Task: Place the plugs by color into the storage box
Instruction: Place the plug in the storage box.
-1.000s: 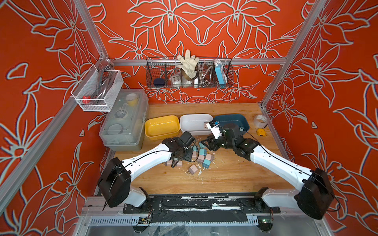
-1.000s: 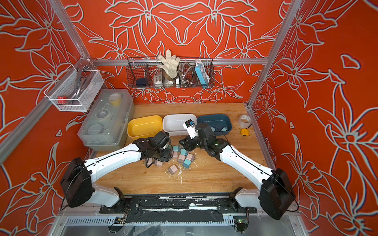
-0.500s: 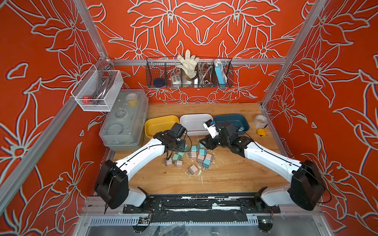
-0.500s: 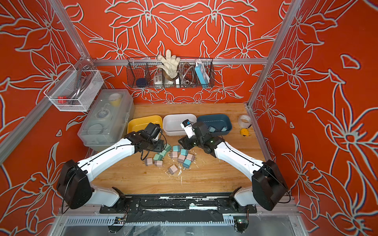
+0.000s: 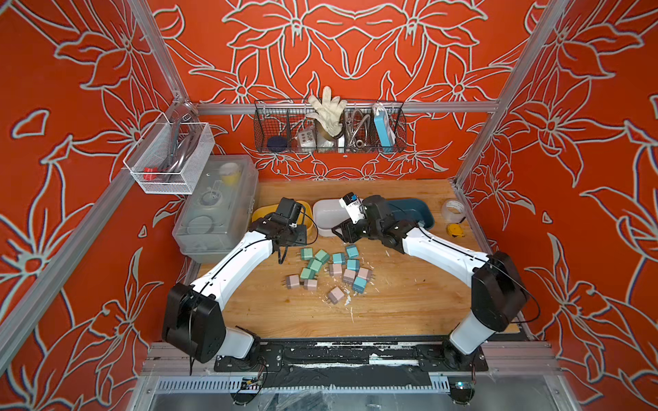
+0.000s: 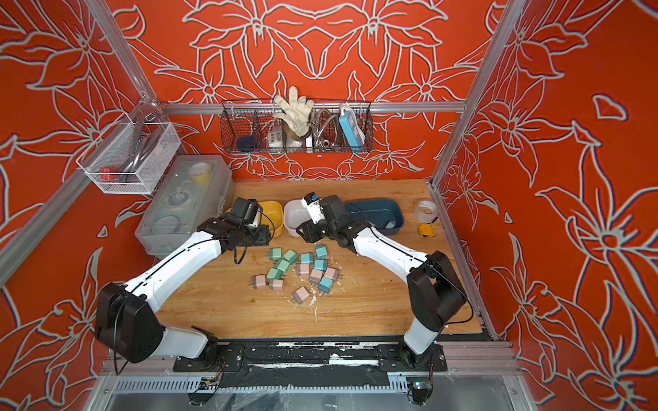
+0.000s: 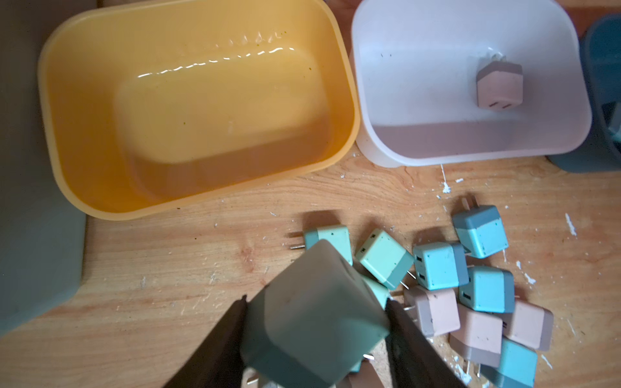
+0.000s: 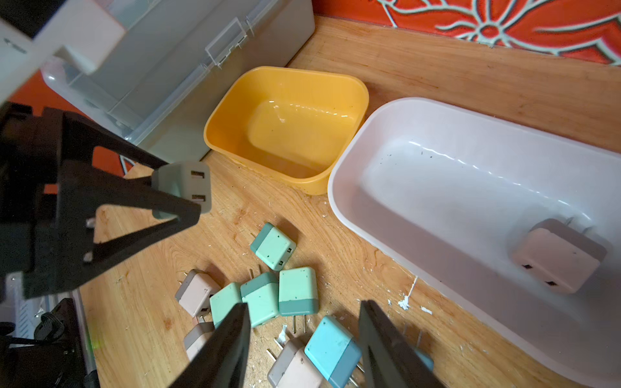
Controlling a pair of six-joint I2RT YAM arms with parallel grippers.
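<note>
In both top views the left arm hides much of the yellow bin. In the left wrist view the blue bin is cut off.

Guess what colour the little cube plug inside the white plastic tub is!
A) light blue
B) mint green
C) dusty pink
C: the single small cube-shaped plastic plug lying in the white plastic tub is dusty pink.
</note>
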